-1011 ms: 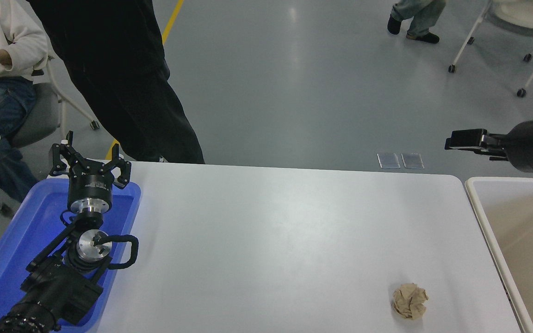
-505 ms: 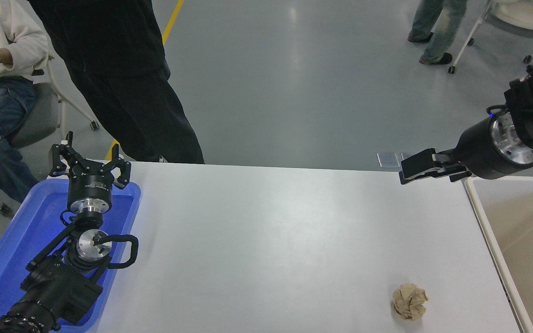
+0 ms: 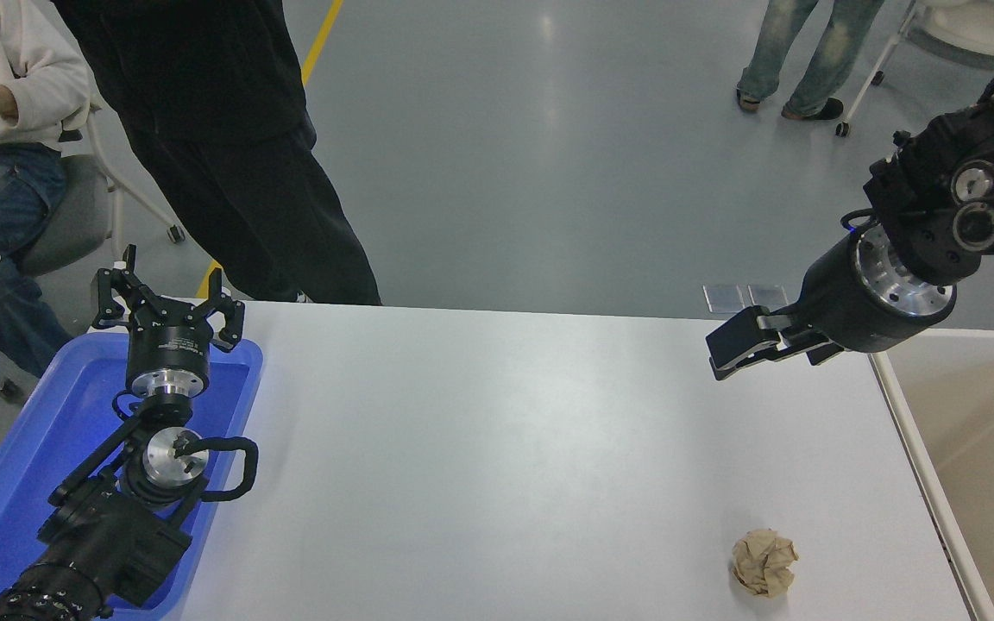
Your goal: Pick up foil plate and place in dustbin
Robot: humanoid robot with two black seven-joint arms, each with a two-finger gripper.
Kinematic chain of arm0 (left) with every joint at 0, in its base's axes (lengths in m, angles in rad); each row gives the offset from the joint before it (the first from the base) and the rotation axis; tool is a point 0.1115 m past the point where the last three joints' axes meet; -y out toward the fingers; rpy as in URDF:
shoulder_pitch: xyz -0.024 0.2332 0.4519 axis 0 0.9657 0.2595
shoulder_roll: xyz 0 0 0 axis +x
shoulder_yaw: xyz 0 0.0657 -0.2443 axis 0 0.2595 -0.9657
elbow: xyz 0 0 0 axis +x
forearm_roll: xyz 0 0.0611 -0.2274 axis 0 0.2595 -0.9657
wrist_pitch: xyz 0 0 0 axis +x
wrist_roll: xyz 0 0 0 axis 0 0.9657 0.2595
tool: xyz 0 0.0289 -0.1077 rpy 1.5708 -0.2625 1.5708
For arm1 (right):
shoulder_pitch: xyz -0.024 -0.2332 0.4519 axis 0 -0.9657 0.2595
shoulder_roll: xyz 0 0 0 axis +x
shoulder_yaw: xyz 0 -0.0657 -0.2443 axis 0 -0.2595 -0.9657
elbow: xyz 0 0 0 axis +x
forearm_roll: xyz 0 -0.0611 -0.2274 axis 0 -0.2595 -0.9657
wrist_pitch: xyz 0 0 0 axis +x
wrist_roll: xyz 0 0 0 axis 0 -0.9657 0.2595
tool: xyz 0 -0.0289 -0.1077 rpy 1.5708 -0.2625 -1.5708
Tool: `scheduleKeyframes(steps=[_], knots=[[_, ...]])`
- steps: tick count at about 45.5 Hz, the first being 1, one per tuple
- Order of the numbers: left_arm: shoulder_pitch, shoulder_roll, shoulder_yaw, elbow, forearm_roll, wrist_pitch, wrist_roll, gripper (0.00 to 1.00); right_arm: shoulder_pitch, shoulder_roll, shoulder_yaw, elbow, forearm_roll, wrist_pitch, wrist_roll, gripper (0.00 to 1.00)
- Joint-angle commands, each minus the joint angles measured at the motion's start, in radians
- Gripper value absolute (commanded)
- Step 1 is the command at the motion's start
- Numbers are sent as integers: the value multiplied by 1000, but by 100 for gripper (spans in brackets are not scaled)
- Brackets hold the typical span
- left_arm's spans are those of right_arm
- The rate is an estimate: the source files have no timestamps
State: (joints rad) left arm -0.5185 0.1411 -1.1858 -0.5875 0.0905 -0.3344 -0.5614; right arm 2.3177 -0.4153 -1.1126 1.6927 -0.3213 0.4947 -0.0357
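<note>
The foil plate is not showing anywhere in the head view, so where it is lying cannot be told. The dustbin [image 3: 963, 448] is standing against the tabletop's right edge, its cream rim running down the picture and its tan inside showing nothing but bare wall.

The right hand [image 3: 721, 354] is hanging over the far right corner of the tabletop [image 3: 497, 448], just left of the dustbin's rim, pointing left and slightly down. Its fingers are lying close together with nothing between them, so it is narrow and carrying nothing. The right arm is coming in from the upper right edge.

A brown paper ball [image 3: 764, 562] is sitting on the tabletop near its front right, well apart from the right hand and near the dustbin.

The left hand [image 3: 166, 306] is parked at the lower left over a blue tray [image 3: 22, 448], its fingers spread wide and holding nothing.

A person in black [image 3: 229, 147] is standing at the far left side, and another is sitting beside them.
</note>
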Motion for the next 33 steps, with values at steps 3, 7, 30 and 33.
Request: scheduleKeyframes(steps=[3,7,30,33], knots=[[0,0,0,0,0,0,0,99,5,35,-9,-2,125,19,-3,100],[0,0,0,0,0,0,0,99,17,36,-9,-2,151,27,-3,100],[0,0,0,0,0,0,0,99,46,70,-9,-2,157,45,-3,100],[0,0,0,0,0,2,0,99,46,69,-9,-2,157,47,-1,100]])
